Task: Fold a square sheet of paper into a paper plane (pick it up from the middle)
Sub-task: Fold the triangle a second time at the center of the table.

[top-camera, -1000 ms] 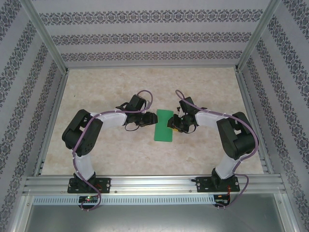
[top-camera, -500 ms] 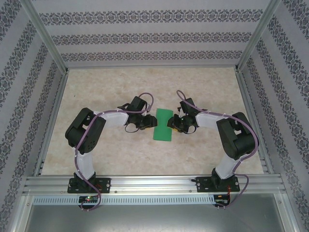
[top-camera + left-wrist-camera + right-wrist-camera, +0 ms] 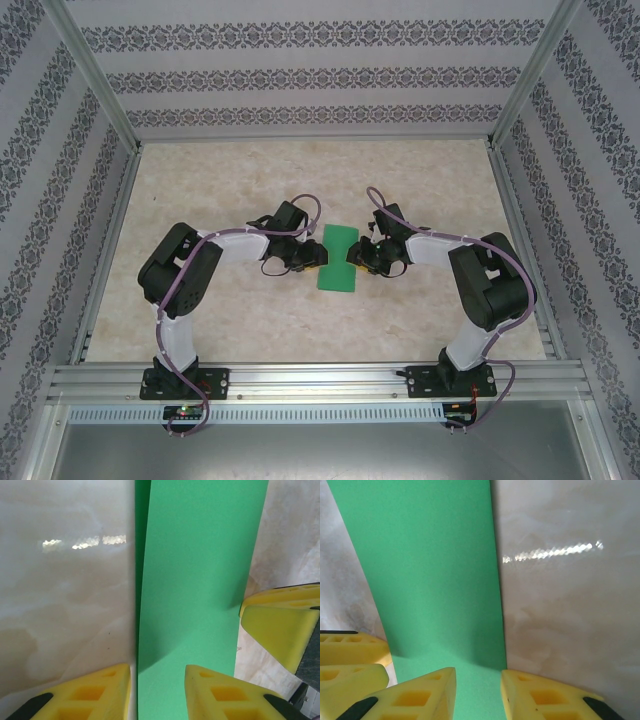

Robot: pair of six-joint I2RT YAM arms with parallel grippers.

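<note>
1. Near the middle of the table [image 3: 210,190], the square sheet of paper [image 3: 338,265] lies flat. Its long axis runs from the table's near edge to its far edge, with the far end tipped slightly right.
2. Look: bright green, plain, matte. The outline is a narrow rectangle, roughly twice as long as wide.
3. Layers: the left wrist view shows a darker green strip under the top layer along one long edge. The right wrist view shows one green surface with gripper shadows on it, but two layers are stacked.
4. Left arm [image 3: 180,275]: elbow bowed out toward the table's left side, forearm reaching in to the table's middle. The left gripper [image 3: 309,258] is low at the sheet's left long edge, about mid-length.
5. Left claw: released. Its yellow fingers [image 3: 90,695] stand apart with a clear gap. One is over bare table, the other over the sheet, and the sheet's edge runs between them. Nothing is pinched.
6. Right arm [image 3: 490,280]: mirror pose, elbow out toward the table's right side, forearm reaching in. The right gripper [image 3: 357,256] is low at the sheet's right long edge.
7. Right claw: also released, straddling its edge the same way with nothing clamped.
8. The grippers face each other across the sheet's width. Each wrist view catches the other's yellow fingertips on the far side of the sheet.
</note>
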